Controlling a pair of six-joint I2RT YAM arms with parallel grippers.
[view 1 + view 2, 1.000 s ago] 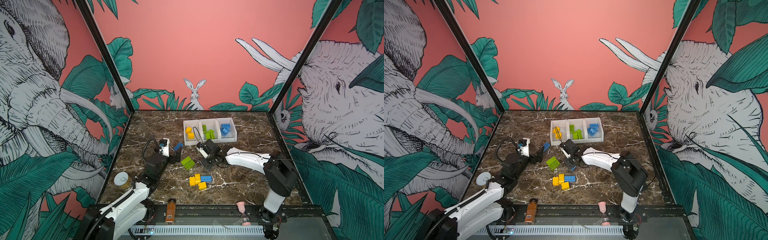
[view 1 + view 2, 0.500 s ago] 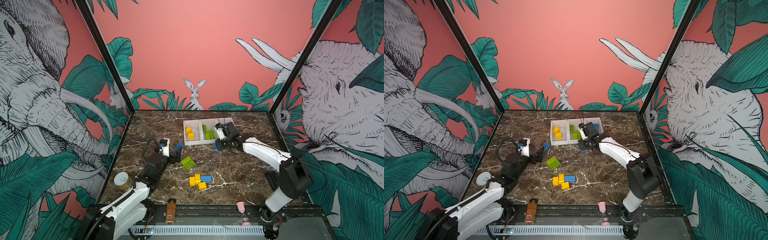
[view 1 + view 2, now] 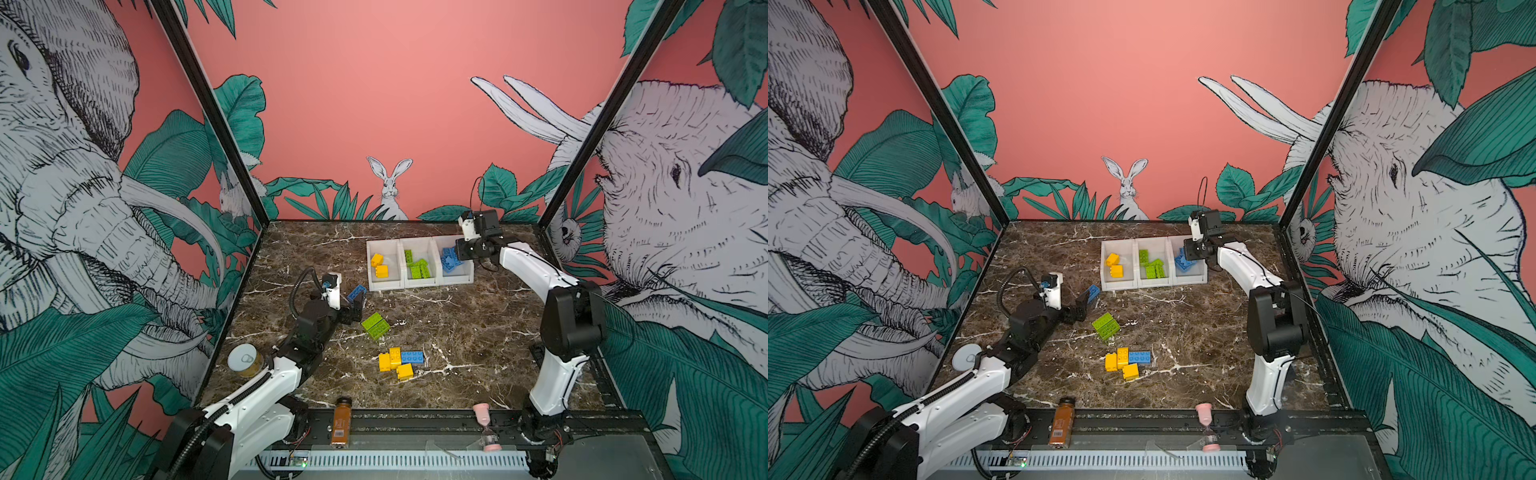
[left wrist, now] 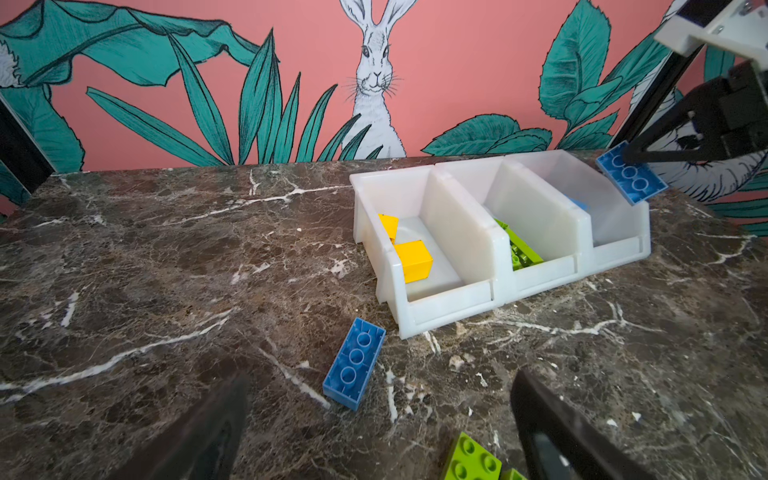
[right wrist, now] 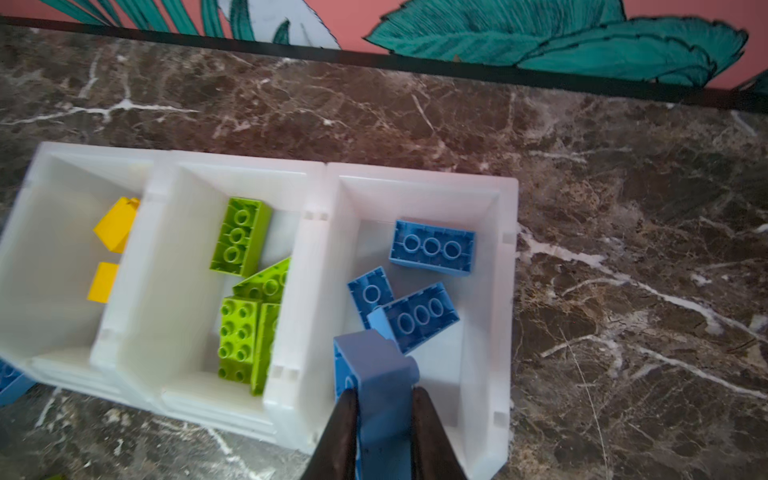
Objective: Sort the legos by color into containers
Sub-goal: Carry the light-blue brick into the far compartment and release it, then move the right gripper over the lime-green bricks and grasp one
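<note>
The containers [image 3: 386, 284] [image 3: 1119, 284] are three joined white bins at the back of the marble table. The left one holds two yellow legos [image 5: 110, 226], the middle one several lime legos [image 5: 239, 237], the right one three blue legos [image 5: 432, 247]. My right gripper [image 5: 382, 395] [image 3: 461, 253] is shut on a blue brick [image 5: 374, 365] [image 4: 631, 178] and hangs over the right bin. My left gripper [image 4: 382, 376] [image 3: 357, 305] is open and well above the table. A loose blue brick [image 4: 353, 368] [image 3: 356, 292] lies just ahead of its fingers.
Lime bricks [image 3: 375, 325] lie beside the left gripper. A cluster of yellow bricks [image 3: 392, 363] and a blue one [image 3: 412, 357] sits mid-table. A round tin [image 3: 245, 359], an orange bottle [image 3: 341, 422] and a pink hourglass [image 3: 484, 424] stand along the front.
My right arm has swung from the middle of the table back and to the right, carrying the blue brick over the right bin. The left arm has not moved.
</note>
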